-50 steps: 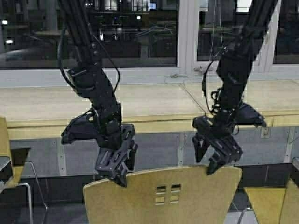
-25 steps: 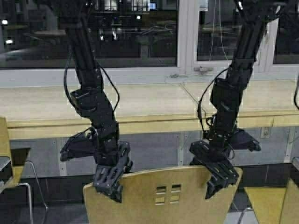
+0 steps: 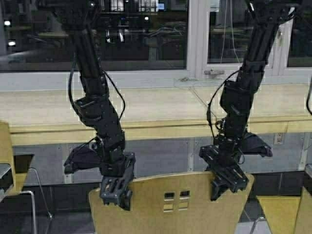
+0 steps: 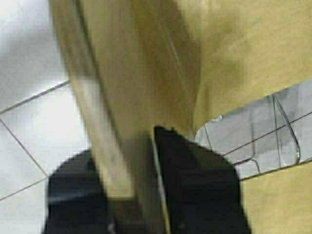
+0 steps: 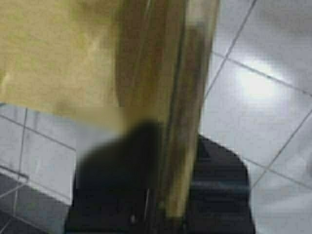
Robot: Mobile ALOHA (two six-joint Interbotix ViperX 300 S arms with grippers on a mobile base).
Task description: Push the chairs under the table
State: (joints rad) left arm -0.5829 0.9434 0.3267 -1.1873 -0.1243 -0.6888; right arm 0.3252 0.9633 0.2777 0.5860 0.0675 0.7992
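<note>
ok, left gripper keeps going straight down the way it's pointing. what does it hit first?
Nothing new to reach: the left gripper already straddles the top edge of the chair back, one finger on each face in the left wrist view. Further down, its palm would likely bottom out on that edge; remaining depth is unclear.

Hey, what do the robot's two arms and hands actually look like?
Both arms are matte black, built from chunky jointed segments, with thin black cables looping loosely alongside. The left hand and right hand are black too, with flat, ridged fingers below a wide, winged wrist block. No markings or labels show.
</note>
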